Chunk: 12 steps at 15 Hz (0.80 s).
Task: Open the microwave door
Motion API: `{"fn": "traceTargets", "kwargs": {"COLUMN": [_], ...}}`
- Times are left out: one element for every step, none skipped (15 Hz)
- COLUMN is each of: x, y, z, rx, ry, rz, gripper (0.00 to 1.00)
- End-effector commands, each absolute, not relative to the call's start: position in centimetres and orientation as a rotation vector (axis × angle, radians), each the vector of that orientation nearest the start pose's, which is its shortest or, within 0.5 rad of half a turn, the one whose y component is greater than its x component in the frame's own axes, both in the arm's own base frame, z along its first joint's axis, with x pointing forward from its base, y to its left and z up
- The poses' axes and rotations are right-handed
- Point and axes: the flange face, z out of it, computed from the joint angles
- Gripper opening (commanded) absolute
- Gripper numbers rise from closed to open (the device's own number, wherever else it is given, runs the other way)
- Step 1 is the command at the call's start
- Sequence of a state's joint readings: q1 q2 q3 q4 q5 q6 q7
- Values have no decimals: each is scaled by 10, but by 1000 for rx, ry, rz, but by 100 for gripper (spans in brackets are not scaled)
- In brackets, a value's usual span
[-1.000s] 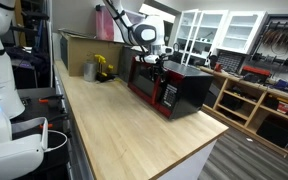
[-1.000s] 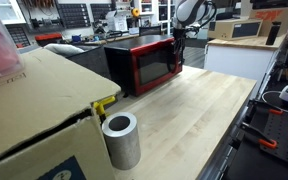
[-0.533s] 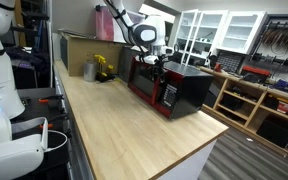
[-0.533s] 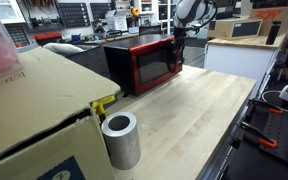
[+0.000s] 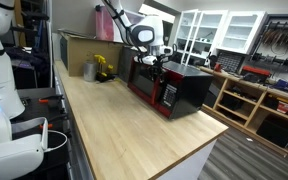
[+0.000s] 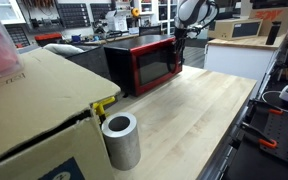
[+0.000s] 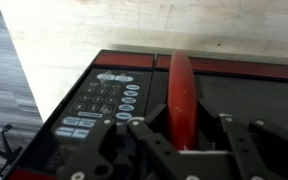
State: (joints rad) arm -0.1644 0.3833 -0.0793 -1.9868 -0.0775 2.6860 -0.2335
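Observation:
The black microwave (image 5: 184,88) with red-trimmed front stands at the far end of the wooden counter, seen in both exterior views (image 6: 134,45). Its door (image 5: 144,85) (image 6: 154,65) looks closed. My gripper (image 5: 160,62) (image 6: 177,40) is at the door's edge next to the control strip (image 7: 99,105). In the wrist view my gripper (image 7: 181,140) has a finger on each side of the door's red vertical handle (image 7: 181,85) and looks shut on it.
A brown cardboard box (image 5: 79,48) (image 6: 34,110), a grey cylinder (image 5: 89,70) (image 6: 121,140) and a yellow object (image 5: 104,68) stand on the counter (image 5: 124,130) beside the microwave. White glass-paned cabinets (image 5: 214,30) stand behind. The counter edge drops off beside the microwave.

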Motion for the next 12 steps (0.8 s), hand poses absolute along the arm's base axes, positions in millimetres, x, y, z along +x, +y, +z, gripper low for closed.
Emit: {"fn": "traceTargets", "kwargs": {"x": [574,569,565,560,551,538,526,513,501,490,477,464], "y": [-127,-125,-123,-121,-117,-112,-107,-101,-95,-89,-82,-75], "z": [286,285,285,284,282,282,283,283,283,285,287,290], "rx": [-3239,-3239,-3241,-3240,-3240,-3238,-3236,-3233,-3231,-3229,-3223,-3217], "ry": [-122,-121,-122,-128,-130,-129,-129,-130,-129,-122,-119,-121], "rz": [-344,-352,-363,-369,-344,-319,-303,-286,-269,-258,-248,-237], "gripper": [11,11,11,11,11,11,11,11,11,11,61,64]}}
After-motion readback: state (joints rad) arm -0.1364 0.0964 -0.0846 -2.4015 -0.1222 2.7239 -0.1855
